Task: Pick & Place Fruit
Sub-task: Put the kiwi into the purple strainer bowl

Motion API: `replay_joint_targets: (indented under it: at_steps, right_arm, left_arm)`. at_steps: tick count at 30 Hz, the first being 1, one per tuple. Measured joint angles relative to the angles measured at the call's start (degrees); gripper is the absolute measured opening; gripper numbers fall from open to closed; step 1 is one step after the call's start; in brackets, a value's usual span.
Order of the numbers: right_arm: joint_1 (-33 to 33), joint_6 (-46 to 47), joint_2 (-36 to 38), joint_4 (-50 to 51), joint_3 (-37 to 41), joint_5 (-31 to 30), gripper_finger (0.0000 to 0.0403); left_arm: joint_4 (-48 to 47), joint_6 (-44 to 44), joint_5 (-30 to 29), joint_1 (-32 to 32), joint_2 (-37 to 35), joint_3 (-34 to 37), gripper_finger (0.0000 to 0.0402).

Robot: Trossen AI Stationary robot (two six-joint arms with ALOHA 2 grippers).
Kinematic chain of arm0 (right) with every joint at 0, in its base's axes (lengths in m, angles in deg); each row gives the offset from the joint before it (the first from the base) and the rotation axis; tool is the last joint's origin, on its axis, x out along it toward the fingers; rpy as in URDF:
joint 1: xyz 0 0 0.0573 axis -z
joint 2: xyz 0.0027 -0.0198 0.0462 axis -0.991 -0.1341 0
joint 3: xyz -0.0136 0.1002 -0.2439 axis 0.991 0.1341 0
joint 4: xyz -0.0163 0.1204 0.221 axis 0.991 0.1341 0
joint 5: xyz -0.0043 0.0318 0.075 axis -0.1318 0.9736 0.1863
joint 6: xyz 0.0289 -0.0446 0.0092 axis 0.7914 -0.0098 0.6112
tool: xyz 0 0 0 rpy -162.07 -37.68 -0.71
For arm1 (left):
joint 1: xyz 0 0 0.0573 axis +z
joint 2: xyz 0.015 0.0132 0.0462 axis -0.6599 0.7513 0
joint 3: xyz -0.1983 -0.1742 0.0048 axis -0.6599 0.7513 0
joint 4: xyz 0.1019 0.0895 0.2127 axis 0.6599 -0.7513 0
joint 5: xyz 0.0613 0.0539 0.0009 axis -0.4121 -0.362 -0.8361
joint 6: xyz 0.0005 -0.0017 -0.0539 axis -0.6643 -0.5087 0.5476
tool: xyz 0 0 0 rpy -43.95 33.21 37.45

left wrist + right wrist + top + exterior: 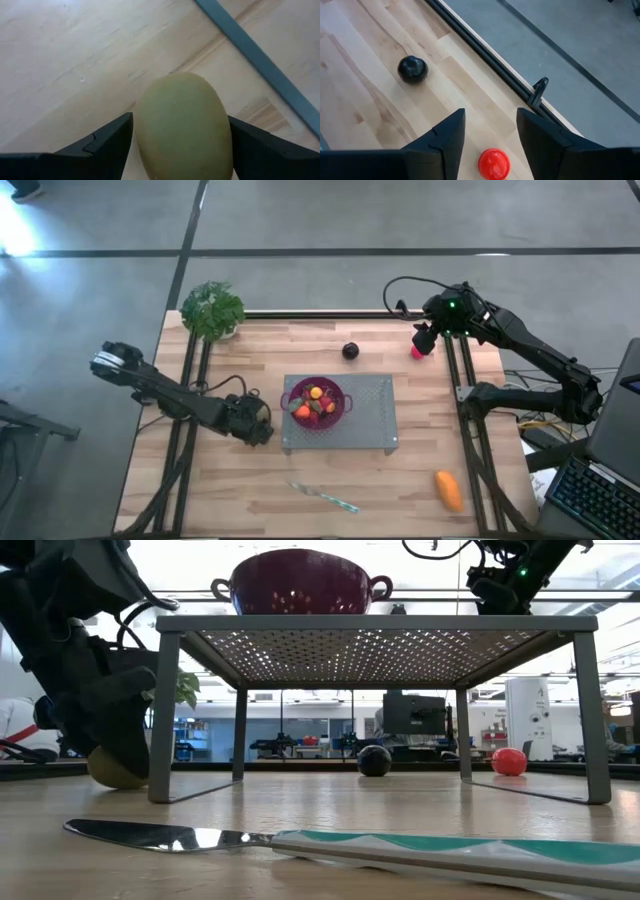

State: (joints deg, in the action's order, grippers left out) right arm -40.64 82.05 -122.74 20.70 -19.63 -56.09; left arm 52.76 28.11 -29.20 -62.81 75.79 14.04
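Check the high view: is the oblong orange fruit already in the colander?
No, the oblong orange fruit lies on the bare wood near the table's front right corner, well apart from the colander on the rack.

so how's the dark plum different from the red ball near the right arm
The dark plum is near black, while the red ball is bright red. The plum lies free on the bare wood, away from both arms; the ball sits below the right tool, whose fingers stand open above it, not gripping. In the high view the plum is nearer the rack, the ball nearer the table's right edge. Both are small, round and rest on the table.
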Motion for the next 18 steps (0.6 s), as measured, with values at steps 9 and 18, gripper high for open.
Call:
replay_joint_targets:
  at_steps: [9,18]
  right_arm:
    - [0.00,-1.08,0.00,-0.02,0.01,0.00,0.0147]
    - [0.01,-1.09,-0.01,-0.01,0.01,0.00,0.0122]
  left_arm:
    - [0.13,0.22,0.03,0.00,-0.06,-0.07,0.0238]
    - [-4.49,-0.43,3.81,-0.07,-3.60,-0.13,0.0240]
